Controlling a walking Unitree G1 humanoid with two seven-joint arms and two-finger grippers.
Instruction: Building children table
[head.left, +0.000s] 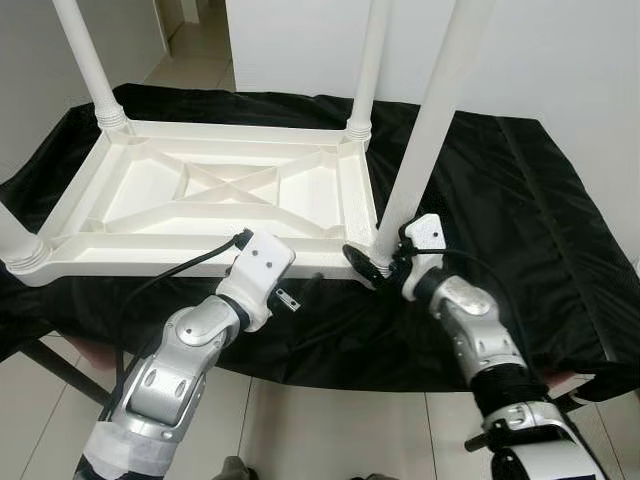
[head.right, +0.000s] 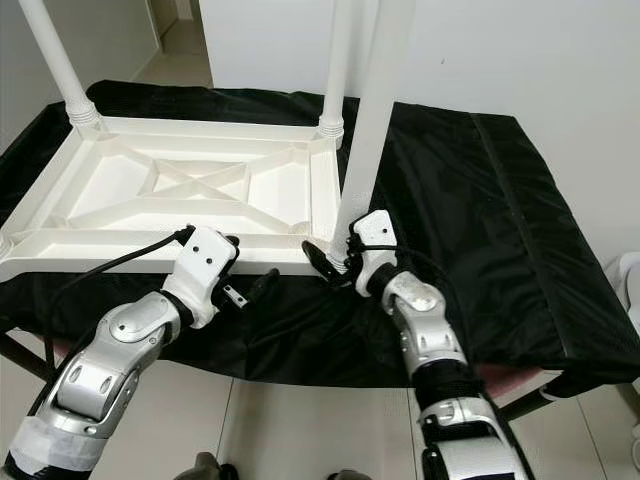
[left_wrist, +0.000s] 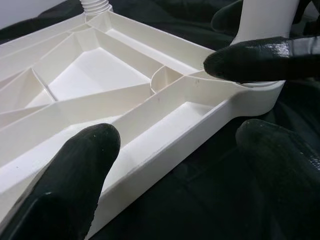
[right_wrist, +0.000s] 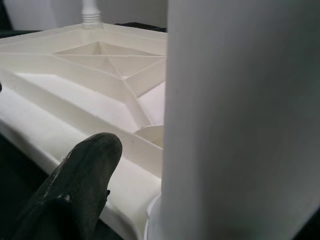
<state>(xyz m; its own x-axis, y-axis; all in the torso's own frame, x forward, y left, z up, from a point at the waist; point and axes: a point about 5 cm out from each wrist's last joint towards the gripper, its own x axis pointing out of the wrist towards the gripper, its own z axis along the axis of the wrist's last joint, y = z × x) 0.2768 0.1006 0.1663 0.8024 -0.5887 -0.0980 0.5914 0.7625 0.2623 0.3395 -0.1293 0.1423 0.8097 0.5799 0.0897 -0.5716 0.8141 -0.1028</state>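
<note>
Your tabletop (head.left: 215, 195) lies upside down on a black cloth (head.left: 520, 220) that covers the bench, ribbed underside up, with its near long edge facing you. Three legs stand in their corner sockets: a far-left leg (head.left: 88, 60), a far-right leg (head.left: 370, 65) and a near-left leg (head.left: 15, 240) whose ribbed collar sits at the corner. The fourth, the near-right leg (head.left: 440, 110), leans up from the near right corner of the tabletop. Your right gripper (head.left: 378, 262) is at the foot of that leg, fingers spread to either side of it; in the right wrist view the leg (right_wrist: 240, 120) looms very close with one finger (right_wrist: 75, 185) beside it, but you cannot tell whether the pads press on it. Your left gripper (left_wrist: 170, 150) hovers just in front of the near edge, left of that corner, fingers parted and grasping nothing; in its wrist view the tabletop's rim (left_wrist: 165, 155) runs between its two fingers, and a right finger (left_wrist: 250, 57) rests across the corner at the leg's foot. A black cable (head.left: 190, 265) trails over the near edge toward the left wrist.
</note>
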